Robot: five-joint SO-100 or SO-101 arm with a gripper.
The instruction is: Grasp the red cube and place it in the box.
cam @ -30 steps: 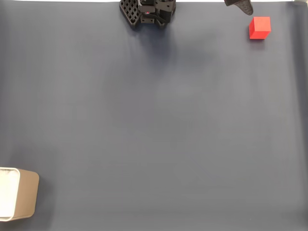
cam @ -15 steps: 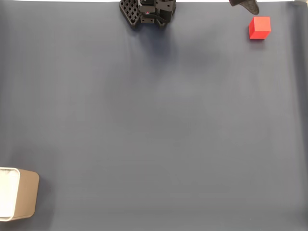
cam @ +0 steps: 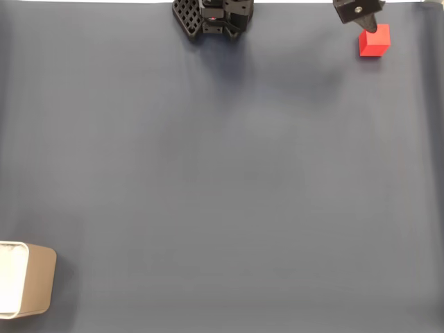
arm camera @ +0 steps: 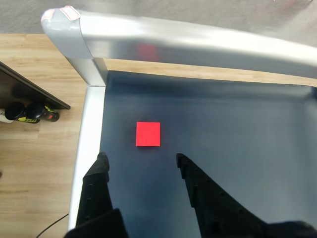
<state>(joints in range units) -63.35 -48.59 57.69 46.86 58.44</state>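
Red cube (cam: 375, 41): recorded at the upper right of the fixed view, on the dark mat (cam: 222, 180); centre-left in the wrist view (arm camera: 148, 134), flat on the mat beside its silver edge rail (arm camera: 198, 42). Gripper (arm camera: 140, 161): seen with jaws parted, fingers (arm camera: 101, 166) short of the cube, not touching. Box (cam: 31, 281): noted at the lower left of the fixed view, well apart.

Wrist view. My gripper (arm camera: 141, 159) enters from below with jaws spread apart, both fingers (arm camera: 96, 191) dark. The cube (arm camera: 148, 134) lies on the dark mat (arm camera: 233, 129) just ahead of the gap, untouched. A metal frame (arm camera: 198, 42) borders the mat; a wood floor (arm camera: 34, 124) lies outside it.
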